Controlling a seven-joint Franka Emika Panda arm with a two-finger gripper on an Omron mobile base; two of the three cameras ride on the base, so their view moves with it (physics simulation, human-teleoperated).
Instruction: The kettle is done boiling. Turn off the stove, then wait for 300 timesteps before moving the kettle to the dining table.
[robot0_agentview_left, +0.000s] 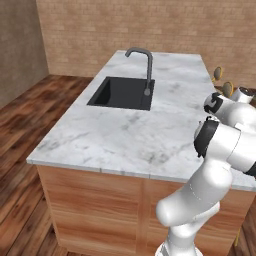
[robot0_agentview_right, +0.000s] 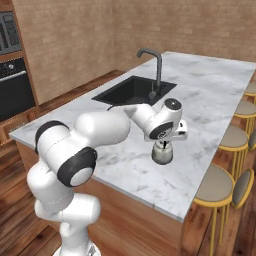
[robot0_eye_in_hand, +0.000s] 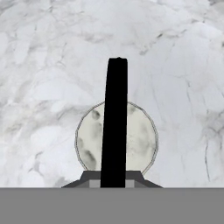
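Observation:
The small grey-green kettle (robot0_agentview_right: 162, 154) is at the near right part of the dining table (robot0_agentview_right: 210, 100), directly under my hand. My gripper (robot0_agentview_right: 164, 143) is shut on its thin black handle. Whether the kettle's base touches the marble or hangs just above it, I cannot tell. In the hand view I look straight down on the kettle's round lid (robot0_eye_in_hand: 140, 140), with the black handle (robot0_eye_in_hand: 114, 122) running up from my gripper (robot0_eye_in_hand: 114, 179) and the marble top (robot0_eye_in_hand: 43, 52) all around. The dining table (robot0_agentview_left: 125, 135) also shows in the left base view. The stove is out of view.
A black inset sink (robot0_agentview_right: 131, 91) with a dark gooseneck faucet (robot0_agentview_right: 158, 70) lies beyond the kettle, toward the table's far side. Round stools (robot0_agentview_right: 216, 186) line the table's right edge. A built-in oven (robot0_agentview_right: 12, 85) stands at the left wall. The sink (robot0_agentview_left: 122, 92) sits mid-table.

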